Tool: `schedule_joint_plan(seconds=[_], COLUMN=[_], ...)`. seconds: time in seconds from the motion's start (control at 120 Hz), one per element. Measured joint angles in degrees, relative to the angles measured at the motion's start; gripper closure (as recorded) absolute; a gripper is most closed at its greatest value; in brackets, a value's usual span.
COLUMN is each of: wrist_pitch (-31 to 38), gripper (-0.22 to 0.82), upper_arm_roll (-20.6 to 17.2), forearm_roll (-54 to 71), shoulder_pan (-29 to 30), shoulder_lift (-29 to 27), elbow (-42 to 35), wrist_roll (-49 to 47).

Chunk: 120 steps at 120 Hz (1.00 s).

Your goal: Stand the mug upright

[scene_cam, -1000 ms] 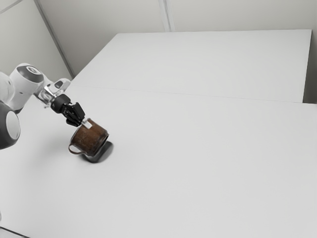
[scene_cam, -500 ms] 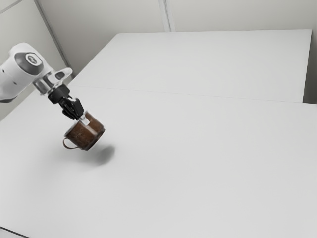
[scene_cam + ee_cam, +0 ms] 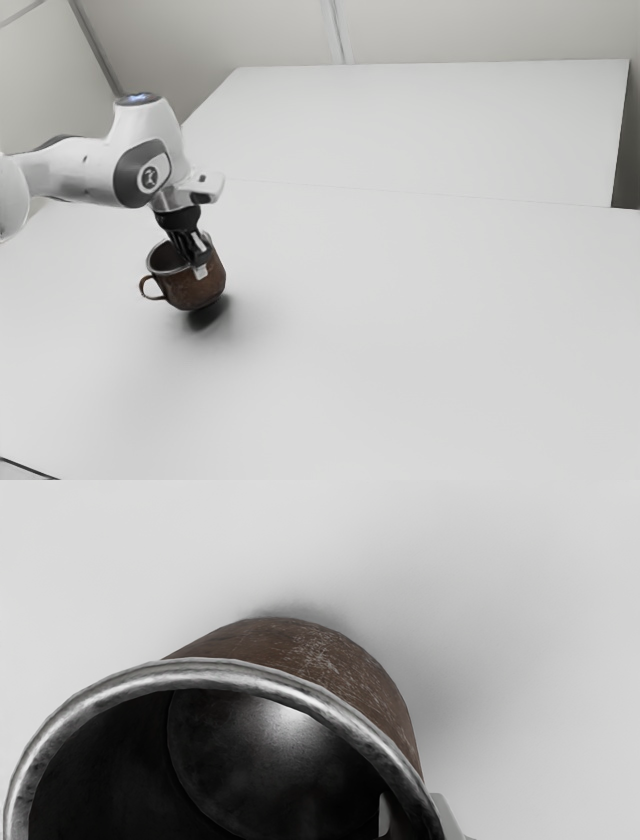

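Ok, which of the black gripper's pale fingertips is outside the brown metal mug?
The pale fingertip against the mug's outer wall; its twin sits inside the rim.

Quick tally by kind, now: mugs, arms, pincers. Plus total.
Mug: 1, brown with a metal rim
Arm: 1, white and grey
Pincer: 1, shut on the mug's wall
Total: 3

The white arm has smooth, rounded segments, a dark grey joint cover, 1 round marking and a black collar.
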Motion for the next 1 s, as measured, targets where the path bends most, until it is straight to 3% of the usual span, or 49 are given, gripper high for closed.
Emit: schedule_joint_plan(seconds=[0.35, 0.558, 1.0], wrist_pitch=[7.16, 8.20, 8.70], gripper=[0.78, 0.78, 0.78], upper_arm_roll=[-1.99, -2.27, -2.91], forearm_roll=[4.68, 4.76, 4.22], shoulder_pan=[-8.58, -1.63, -3.76], shoulder_lift=[3.34, 6.93, 8.16], elbow=[-1.31, 0.12, 0.08], wrist_roll=[-12.17, -17.15, -23.04])
